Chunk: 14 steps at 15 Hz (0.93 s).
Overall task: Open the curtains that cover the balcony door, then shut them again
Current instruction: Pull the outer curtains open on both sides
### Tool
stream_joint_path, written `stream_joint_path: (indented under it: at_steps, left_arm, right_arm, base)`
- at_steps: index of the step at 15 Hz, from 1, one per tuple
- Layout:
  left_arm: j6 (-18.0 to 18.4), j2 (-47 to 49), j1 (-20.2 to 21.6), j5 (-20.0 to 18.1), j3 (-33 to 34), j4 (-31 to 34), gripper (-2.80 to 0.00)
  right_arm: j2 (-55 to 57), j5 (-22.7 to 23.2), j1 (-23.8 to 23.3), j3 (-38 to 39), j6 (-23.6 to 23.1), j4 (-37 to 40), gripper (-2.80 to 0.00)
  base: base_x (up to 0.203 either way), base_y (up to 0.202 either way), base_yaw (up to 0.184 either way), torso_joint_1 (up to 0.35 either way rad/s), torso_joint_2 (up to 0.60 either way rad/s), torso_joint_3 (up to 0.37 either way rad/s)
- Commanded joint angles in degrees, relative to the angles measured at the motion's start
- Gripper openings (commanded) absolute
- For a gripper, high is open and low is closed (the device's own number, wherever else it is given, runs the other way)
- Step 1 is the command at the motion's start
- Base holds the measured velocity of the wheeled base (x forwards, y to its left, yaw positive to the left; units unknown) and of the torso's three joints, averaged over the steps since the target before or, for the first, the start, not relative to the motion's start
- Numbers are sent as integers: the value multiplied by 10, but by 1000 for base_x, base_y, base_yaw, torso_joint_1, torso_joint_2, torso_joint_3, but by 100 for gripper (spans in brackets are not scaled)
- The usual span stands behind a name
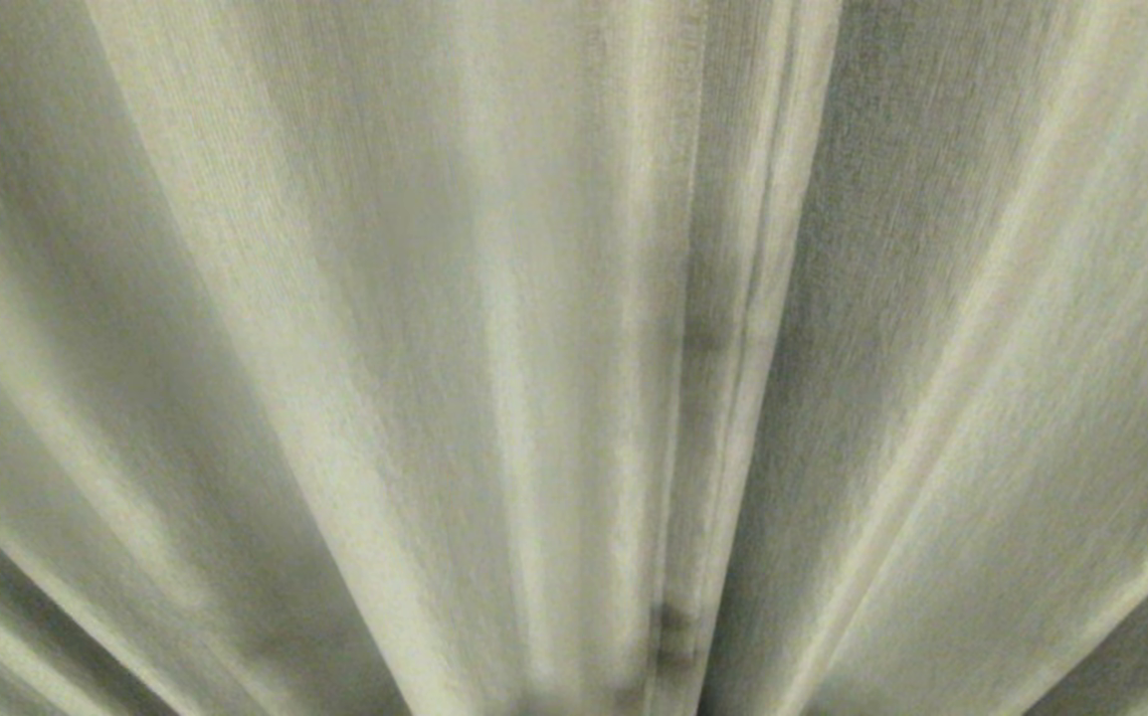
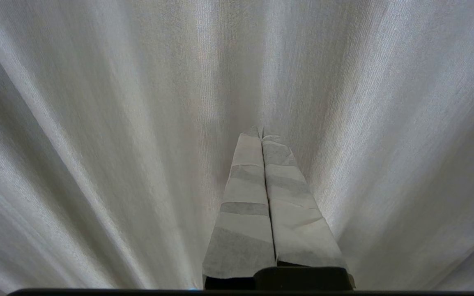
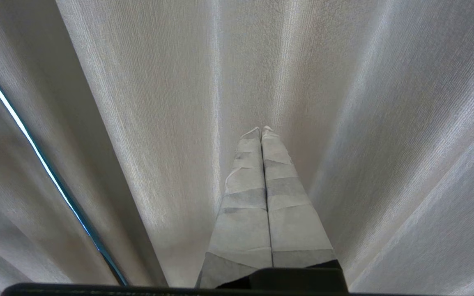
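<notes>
The curtains (image 1: 455,328) fill the whole head view as thick cream-beige pleated fabric, with a vertical seam (image 1: 723,338) where two panel edges overlap just right of centre. Neither gripper shows in the head view. In the left wrist view my left gripper (image 2: 261,132) is shut, its tape-wrapped fingers pressed together, tips close to the curtains (image 2: 118,123) with nothing between them. My right gripper (image 3: 261,130) is likewise shut and empty, pointing at the curtains (image 3: 159,115). The balcony door is hidden behind the fabric.
A thin bright slit (image 3: 35,144) runs between two folds in the right wrist view, letting light through. Nothing else but fabric is in view.
</notes>
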Motion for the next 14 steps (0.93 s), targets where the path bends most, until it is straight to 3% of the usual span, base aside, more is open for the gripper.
stream_joint_path:
  at_steps: [1,14]
  left_arm:
    - [0,0,1,0,0,0,-280]
    - [0,0,0,0,0,0,-280]
  right_arm:
    - [0,0,0,0,0,-1,-280]
    - [0,0,1,0,0,-1,-280]
  base:
    - [0,0,0,0,0,0]
    - [0,0,0,0,0,0]
